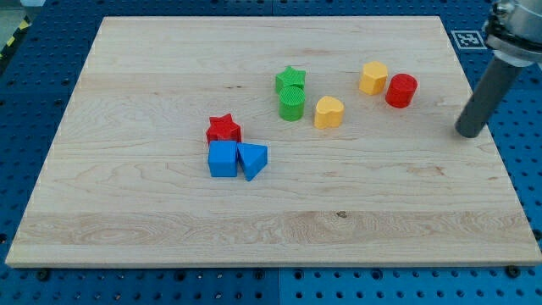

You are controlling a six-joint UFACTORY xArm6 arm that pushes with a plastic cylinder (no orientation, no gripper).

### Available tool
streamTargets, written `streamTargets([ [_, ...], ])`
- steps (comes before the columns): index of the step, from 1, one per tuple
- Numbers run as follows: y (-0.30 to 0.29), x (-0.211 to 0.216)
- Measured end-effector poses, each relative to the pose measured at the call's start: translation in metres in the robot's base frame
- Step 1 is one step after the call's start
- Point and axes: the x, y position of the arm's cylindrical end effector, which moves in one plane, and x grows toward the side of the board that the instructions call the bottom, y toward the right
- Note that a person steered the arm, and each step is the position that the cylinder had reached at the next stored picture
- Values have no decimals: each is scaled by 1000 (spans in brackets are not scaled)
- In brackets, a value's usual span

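My tip rests near the board's right edge, touching no block. The nearest block is the red cylinder, up and to the tip's left, with the yellow hexagon beside it. Further left lies a yellow heart. A green cylinder stands next to it, with a green star just above. Left of the board's centre, a red star sits over a blue cube and a blue triangle.
The wooden board lies on a blue perforated table. A black-and-white marker tag sits off the board's top right corner. The rod's wide upper body hangs to the right of that corner.
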Motion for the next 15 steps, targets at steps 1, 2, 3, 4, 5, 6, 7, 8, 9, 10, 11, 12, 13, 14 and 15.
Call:
streamTargets([
  [1, 28, 0],
  [2, 47, 0],
  [3, 67, -14],
  [4, 52, -82],
  [5, 32, -116],
  [6, 29, -116],
  [7, 25, -116],
  [8, 11, -116],
  [9, -13, -117],
  [10, -14, -117],
  [11, -29, -118],
  [12, -55, -111],
  [13, -83, -110],
  [14, -101, -109],
  [15, -118, -108],
])
